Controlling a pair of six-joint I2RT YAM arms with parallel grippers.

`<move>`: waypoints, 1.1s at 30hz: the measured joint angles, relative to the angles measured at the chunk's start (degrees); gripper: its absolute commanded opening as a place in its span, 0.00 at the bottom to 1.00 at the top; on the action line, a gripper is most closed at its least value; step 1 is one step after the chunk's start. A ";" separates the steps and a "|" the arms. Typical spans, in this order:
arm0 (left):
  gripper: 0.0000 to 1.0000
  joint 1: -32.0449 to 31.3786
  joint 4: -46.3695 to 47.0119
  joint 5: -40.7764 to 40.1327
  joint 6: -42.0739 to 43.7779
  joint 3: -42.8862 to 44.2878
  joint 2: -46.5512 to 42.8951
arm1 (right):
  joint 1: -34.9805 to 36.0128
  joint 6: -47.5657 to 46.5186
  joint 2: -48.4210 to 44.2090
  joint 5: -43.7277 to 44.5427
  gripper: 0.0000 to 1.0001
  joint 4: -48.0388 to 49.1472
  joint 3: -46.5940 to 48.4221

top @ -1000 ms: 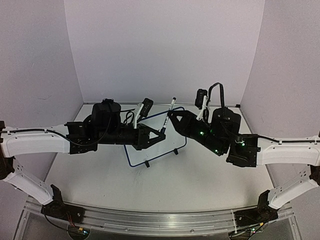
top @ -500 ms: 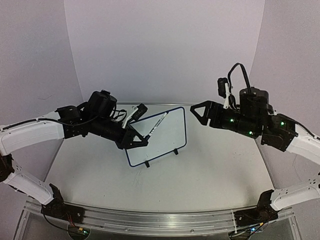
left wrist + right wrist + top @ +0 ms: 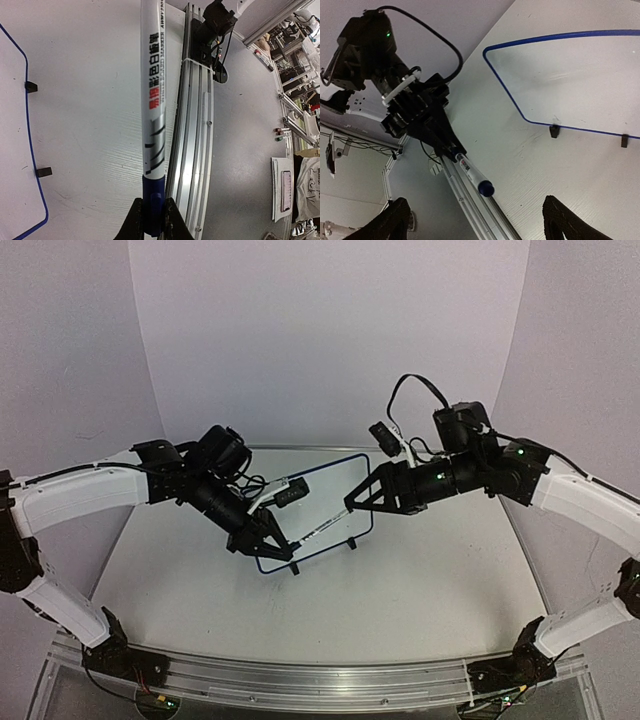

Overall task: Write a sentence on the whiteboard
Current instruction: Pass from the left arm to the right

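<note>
While your left fingers [image 3: 134,222] are clamping the marker [image 3: 153,100] and your right fingers [image 3: 395,220] are standing open, the whiteboard [image 3: 335,480] between them is looking light and tippy, inviting a pinch on its stiff frame.

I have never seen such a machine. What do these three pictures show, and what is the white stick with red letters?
These are two robot arms. The wide picture comes from a camera above and behind them; the other two come from a camera on each wrist. On the table sits a whiteboard with a blue frame; no writing shows on it. The stick is a whiteboard marker, pinched at its blue end by the left gripper. The right gripper is open and empty.
</note>
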 measured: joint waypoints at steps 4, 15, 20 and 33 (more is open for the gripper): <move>0.00 0.00 -2.27 2.67 2.23 0.02 1.40 | 0.00 -0.57 3.26 -8.63 0.81 -0.24 1.49; 0.00 0.00 -3.63 8.70 3.76 0.04 3.34 | 0.00 -1.79 10.40 -18.25 0.62 -1.40 1.77; 0.00 0.00 -3.63 9.70 3.76 0.04 4.70 | 0.13 -2.19 12.74 -20.24 0.54 -1.60 2.54; 0.00 -0.11 -3.72 11.15 3.76 0.04 6.73 | 2.91 -2.64 15.91 -22.03 0.47 -1.57 4.02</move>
